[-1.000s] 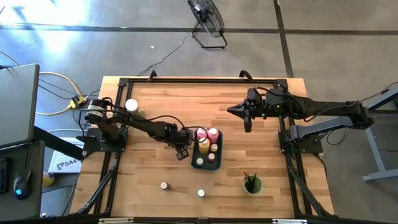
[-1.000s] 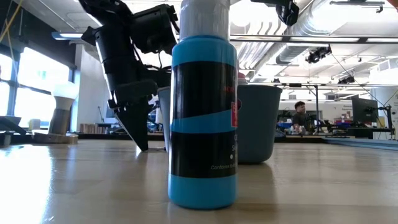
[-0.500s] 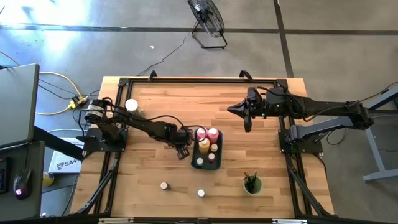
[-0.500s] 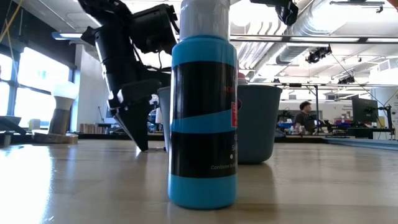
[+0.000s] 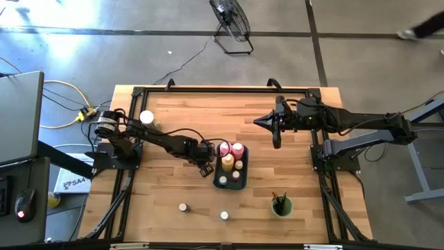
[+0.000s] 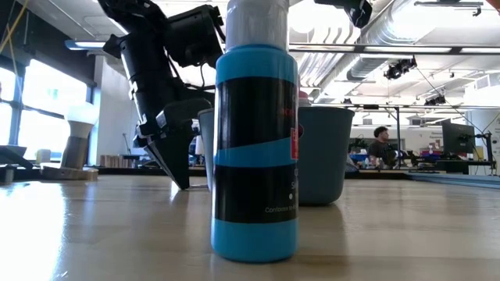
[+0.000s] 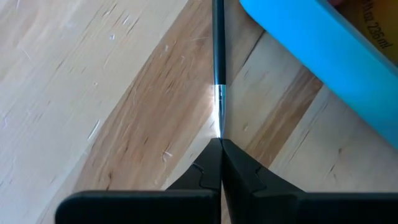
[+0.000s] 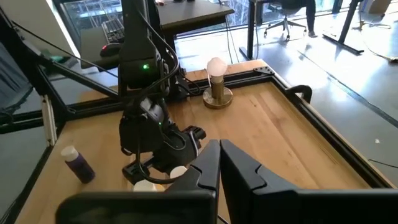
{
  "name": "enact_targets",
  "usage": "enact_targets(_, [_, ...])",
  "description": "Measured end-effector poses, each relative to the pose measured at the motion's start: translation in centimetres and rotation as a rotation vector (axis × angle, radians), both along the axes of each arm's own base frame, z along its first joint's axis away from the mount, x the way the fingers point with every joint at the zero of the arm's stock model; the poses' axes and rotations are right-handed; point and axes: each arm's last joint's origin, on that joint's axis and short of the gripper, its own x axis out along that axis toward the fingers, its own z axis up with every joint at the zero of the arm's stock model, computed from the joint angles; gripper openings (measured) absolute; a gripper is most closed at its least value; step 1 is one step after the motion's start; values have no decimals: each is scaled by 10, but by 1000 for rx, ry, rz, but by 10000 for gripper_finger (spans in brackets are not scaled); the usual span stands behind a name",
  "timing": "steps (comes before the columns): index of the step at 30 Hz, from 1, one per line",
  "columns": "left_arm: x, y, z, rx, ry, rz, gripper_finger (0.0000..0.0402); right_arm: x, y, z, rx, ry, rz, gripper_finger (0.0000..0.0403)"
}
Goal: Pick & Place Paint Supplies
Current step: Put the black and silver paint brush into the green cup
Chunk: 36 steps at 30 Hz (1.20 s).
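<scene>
The table (image 5: 173,118) is pale butcher-block wood, its planks streaked with grain and fine scratches, framed by a black metal rail.

Near its middle sits the rectangular blue-grey tray (image 5: 217,169), a smooth plastic box holding upright squeeze bottles: two pink-capped ones (image 5: 231,149) side by side at the far end, a yellow one (image 5: 227,163) in front of them, and pale-capped jars (image 5: 236,176) toward the near end.

The left gripper (image 5: 203,171) hovers low just beside the tray's left wall. Its dark matte fingers (image 7: 221,168) are pressed flat together, tapering to a wedge whose tip pinches a thin dark rod (image 7: 218,56) with a shiny metal collar. This looks like a paintbrush handle, though I cannot tell for certain. The tray's rounded blue edge (image 7: 311,43) lies close alongside.

The right gripper (image 5: 266,122) hangs over the far right part of the table, well apart from the tray, fingers (image 8: 217,168) clenched shut on nothing.

On the near side of the table stand two tiny cylindrical jars, one brownish (image 5: 183,207) and one white-capped (image 5: 224,215), apart from each other. To the right is the round green cup (image 5: 281,206) with thin brown-handled brushes (image 5: 278,199) standing in it.

In the low view, a glossy blue bottle (image 6: 255,148) with a black label wrap fills the foreground.

A white globe on a round wooden base (image 5: 146,118) stands at the far left corner.
</scene>
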Motion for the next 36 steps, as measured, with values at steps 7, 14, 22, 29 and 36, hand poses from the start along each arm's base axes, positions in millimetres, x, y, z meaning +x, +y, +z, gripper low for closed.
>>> enact_targets(7, [0, 0, 1, -1, -2, 2, 0, 0, 0, 0, -1, 1, 1, 4])
enact_targets(14, [-8, 2, 21, 33, -32, 18, 0, 0, 0, 0, -4, 0, -5, 4])
enact_targets(22, [-35, 15, 63, 107, -64, 52, 0, 0, -1, 0, -71, 9, -17, 4])
enact_targets(29, [-63, 38, 102, 129, -152, 142, 0, -1, -6, 1, -265, 45, -120, 4])
enact_targets(36, [-86, 58, 139, 75, -303, 214, 0, -1, -7, 4, -348, 42, -128, 4])
